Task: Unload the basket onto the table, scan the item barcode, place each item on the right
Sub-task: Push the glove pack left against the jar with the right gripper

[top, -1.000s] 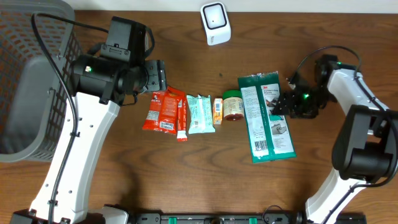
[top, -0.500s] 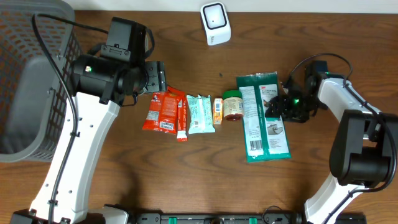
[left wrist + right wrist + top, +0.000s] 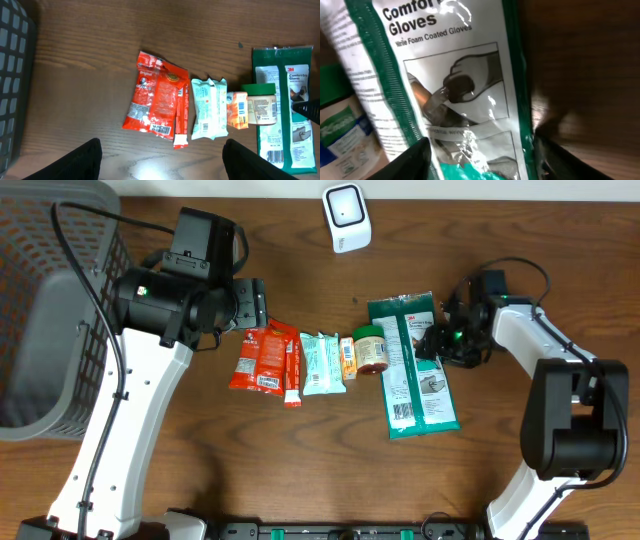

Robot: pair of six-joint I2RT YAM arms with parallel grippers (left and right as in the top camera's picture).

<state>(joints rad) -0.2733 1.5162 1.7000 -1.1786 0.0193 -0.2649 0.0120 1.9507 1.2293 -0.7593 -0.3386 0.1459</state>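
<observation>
The glove packet (image 3: 415, 365) lies flat on the table (image 3: 300, 470). Its long side runs roughly 12 to 6 o'clock with a slight tilt, and it sits just beside the green-lidded jar (image 3: 373, 348) at the jar's 3 o'clock. The right end effector (image 3: 479, 147) sits low over the packet's right edge, at about 2 o'clock from the packet's middle in the overhead view. In the right wrist view its 2 fingers (image 3: 410, 162) stand partly apart, 1 over the printed face and 1 past the edge over bare wood. Nothing is lifted, and I cannot tell whether either finger touches the film.

The left end effector (image 3: 161, 155) hangs wide open and empty at 12 o'clock from the red snack packet (image 3: 157, 95), well apart from the gloves. The scanner (image 3: 346, 217) stands at 11 o'clock from the packet.

The right fingers are dark blurs cut off at the bottom of the frame. The left wrist view shows nearly the whole packet. The packet's fine print is too small to read from overhead.
</observation>
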